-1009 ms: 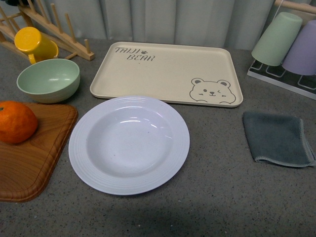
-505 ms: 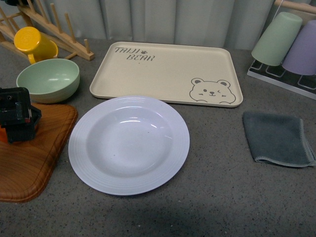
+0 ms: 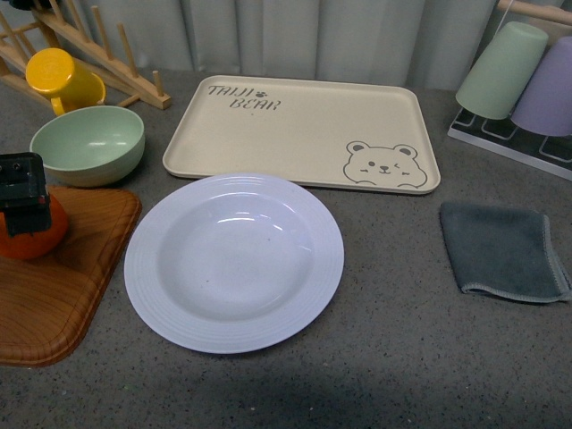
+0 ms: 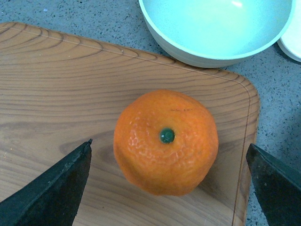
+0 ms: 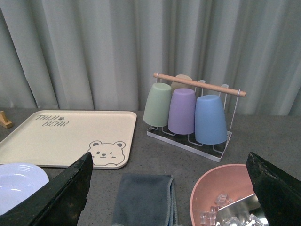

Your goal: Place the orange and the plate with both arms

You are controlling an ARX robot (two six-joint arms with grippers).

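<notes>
- The left gripper [image 4: 168,145] is spread wide, one finger on each side of the orange [image 4: 164,122], touching neither it nor anything else.
- It points at a slant toward the fruit's green stem dot.
- The orange sits on a wooden board [image 3: 54,295], near a green bowl [image 3: 88,143].
- The plate [image 3: 147,268] lies on the worktop [image 3: 402,357] just beside the board.
- The right gripper [image 5: 169,160] is also wide and empty.

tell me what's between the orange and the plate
In the front view, only the wooden board under the orange, then a thin strip of bare grey counter before the plate rim.
</notes>
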